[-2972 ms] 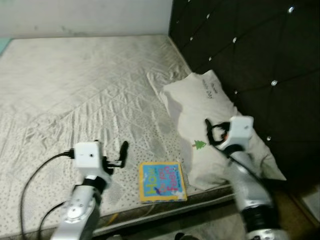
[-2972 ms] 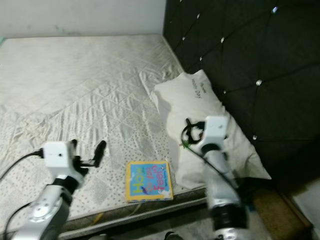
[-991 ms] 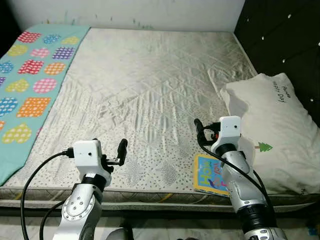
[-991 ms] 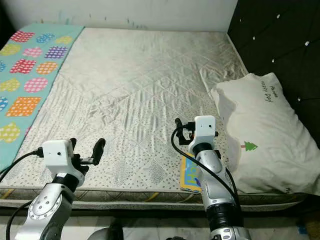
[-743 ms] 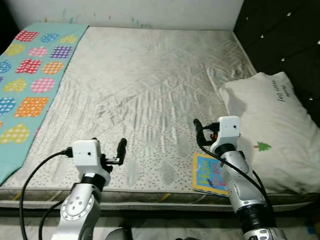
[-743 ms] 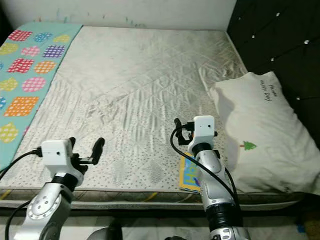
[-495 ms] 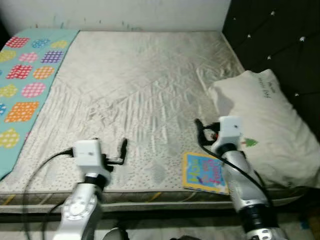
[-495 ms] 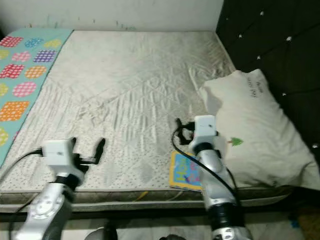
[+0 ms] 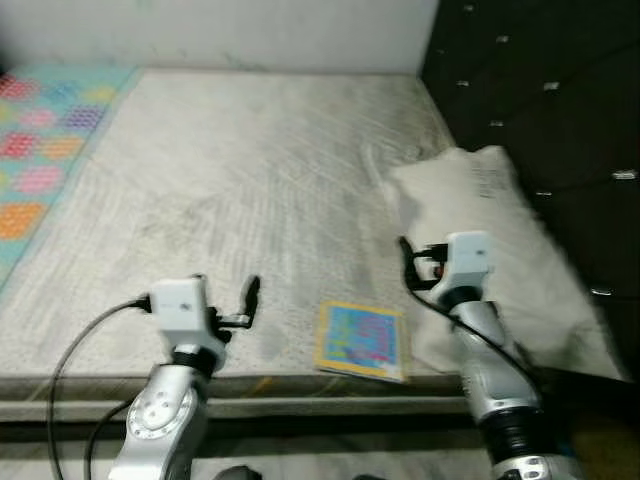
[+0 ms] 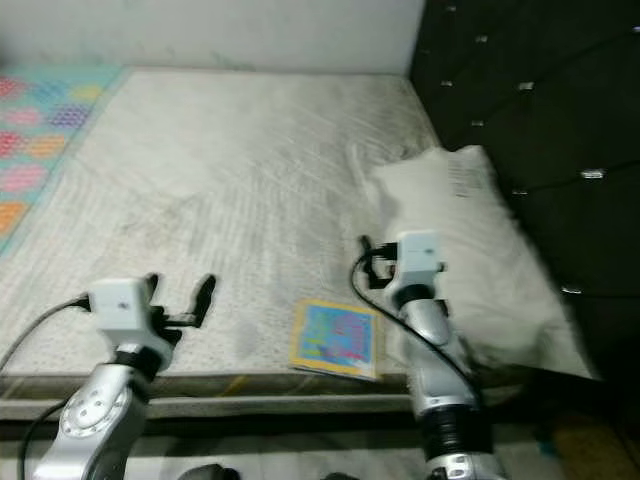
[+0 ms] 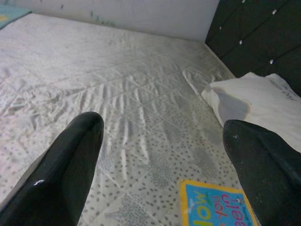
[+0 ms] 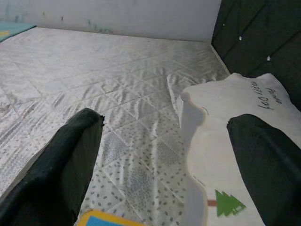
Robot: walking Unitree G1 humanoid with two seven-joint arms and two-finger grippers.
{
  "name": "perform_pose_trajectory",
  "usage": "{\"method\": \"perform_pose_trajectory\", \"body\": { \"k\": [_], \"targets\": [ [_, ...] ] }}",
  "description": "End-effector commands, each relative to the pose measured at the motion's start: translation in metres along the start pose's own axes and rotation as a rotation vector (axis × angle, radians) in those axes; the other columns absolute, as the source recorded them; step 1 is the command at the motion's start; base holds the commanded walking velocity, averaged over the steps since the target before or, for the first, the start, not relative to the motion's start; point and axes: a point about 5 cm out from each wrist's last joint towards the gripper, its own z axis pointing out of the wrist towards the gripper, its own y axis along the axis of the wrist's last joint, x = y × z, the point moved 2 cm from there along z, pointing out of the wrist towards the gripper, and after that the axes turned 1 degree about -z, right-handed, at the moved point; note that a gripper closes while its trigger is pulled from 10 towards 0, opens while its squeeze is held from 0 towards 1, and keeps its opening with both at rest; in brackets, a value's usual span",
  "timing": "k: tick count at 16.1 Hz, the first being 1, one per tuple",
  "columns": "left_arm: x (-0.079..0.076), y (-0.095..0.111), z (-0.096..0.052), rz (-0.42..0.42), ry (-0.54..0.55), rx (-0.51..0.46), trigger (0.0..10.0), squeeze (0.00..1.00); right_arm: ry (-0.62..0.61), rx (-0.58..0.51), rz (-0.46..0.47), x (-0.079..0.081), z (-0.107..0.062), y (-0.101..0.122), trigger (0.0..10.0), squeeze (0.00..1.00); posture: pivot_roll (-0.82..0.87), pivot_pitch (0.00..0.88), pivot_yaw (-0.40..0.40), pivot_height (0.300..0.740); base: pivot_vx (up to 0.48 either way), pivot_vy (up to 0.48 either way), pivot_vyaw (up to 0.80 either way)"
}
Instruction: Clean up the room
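We stand at the edge of the bed (image 9: 250,170), seemingly still approaching with nothing picked up. The book (image 9: 362,340) lies flat at the lower middle of the frame, near the mattress edge, just left of the pillow (image 9: 500,240). Our left gripper (image 9: 250,296) hovers left of the book, fingers spread wide and empty; our right gripper (image 9: 408,262) hangs above the pillow's edge, also spread and empty. Next we likely need to reach down to the book. We see no containers.

A book (image 9: 361,339) lies on the mattress (image 9: 230,180) near its front edge, left of the pillow (image 9: 500,240).
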Motion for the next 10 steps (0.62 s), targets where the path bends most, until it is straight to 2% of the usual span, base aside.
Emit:
{"method": "perform_pose_trajectory", "body": {
  "k": [1,2,6,10],
  "targets": [
    [0.0019,0.0014,-0.0002,0.004,0.008,-0.009,10.0,0.0,0.017,0.0,-0.005,0.0036,0.0005,0.0003,10.0,0.0,0.04,0.117,-0.038,0.74,0.0,0.0,0.0],
    [0.0018,0.0013,-0.0003,0.004,0.008,-0.009,10.0,0.0,0.017,-0.002,-0.005,0.0035,0.0004,0.0005,10.0,0.0,0.04,0.117,-0.038,0.74,0.0,0.0,0.0],
    [-0.0036,0.0022,0.0011,-0.005,-0.023,-0.014,10.0,0.0,0.011,0.0,0.004,0.003,-0.0004,-0.001,10.0,0.0,0.04,0.121,-0.037,0.74,0.0,0.0,0.52],
    [-0.0006,-0.0004,-0.0047,0.0,-0.019,-0.003,10.0,0.0,-0.012,-0.004,0.031,-0.0006,-0.0041,-0.0026,10.0,0.0,0.04,0.13,-0.034,0.74,0.0,0.0,0.0]
  ]
}}
